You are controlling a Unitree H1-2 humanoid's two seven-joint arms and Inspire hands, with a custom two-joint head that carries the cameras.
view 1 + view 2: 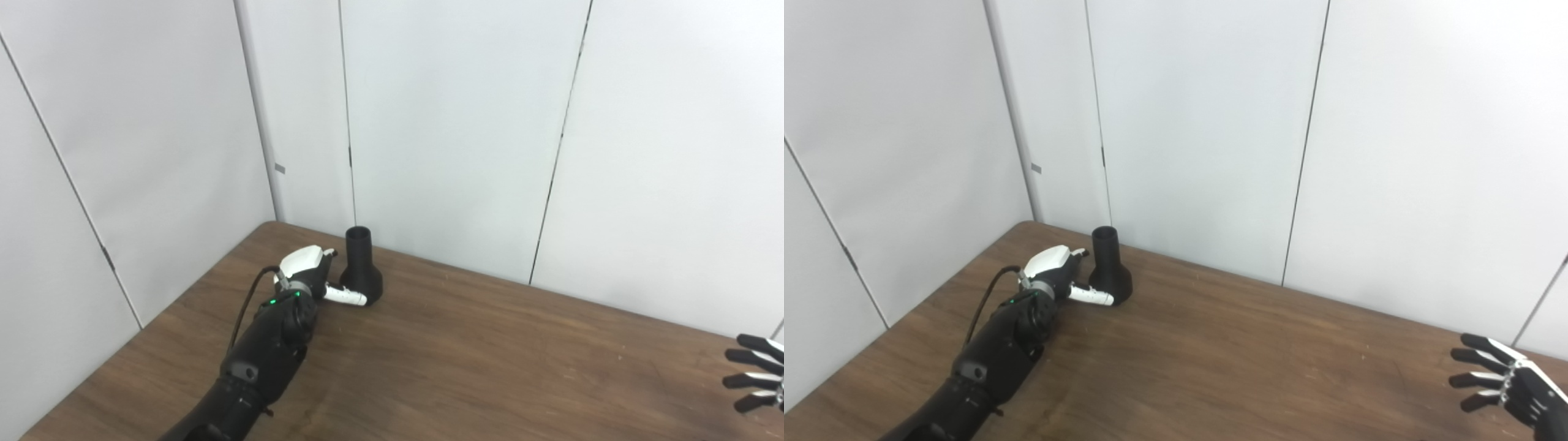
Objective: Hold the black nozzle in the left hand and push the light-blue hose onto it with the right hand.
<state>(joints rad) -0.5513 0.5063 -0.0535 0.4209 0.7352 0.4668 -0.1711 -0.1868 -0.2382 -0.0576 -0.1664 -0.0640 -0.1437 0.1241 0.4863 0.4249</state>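
Observation:
A black nozzle (361,267) stands upright on its flared base near the table's far left corner, narrow neck up. My left hand (309,274) is right beside it on its left, fingers apart; its thumb lies against the front of the base and nothing is held. My right hand (1507,383) hovers partly closed at the far right edge, fingers spread and pointing left. No light-blue hose shows in either view.
The brown wooden table (490,355) fills the lower half of the picture, with its far edge against white wall panels (453,122). A black cable (245,306) loops along my left forearm.

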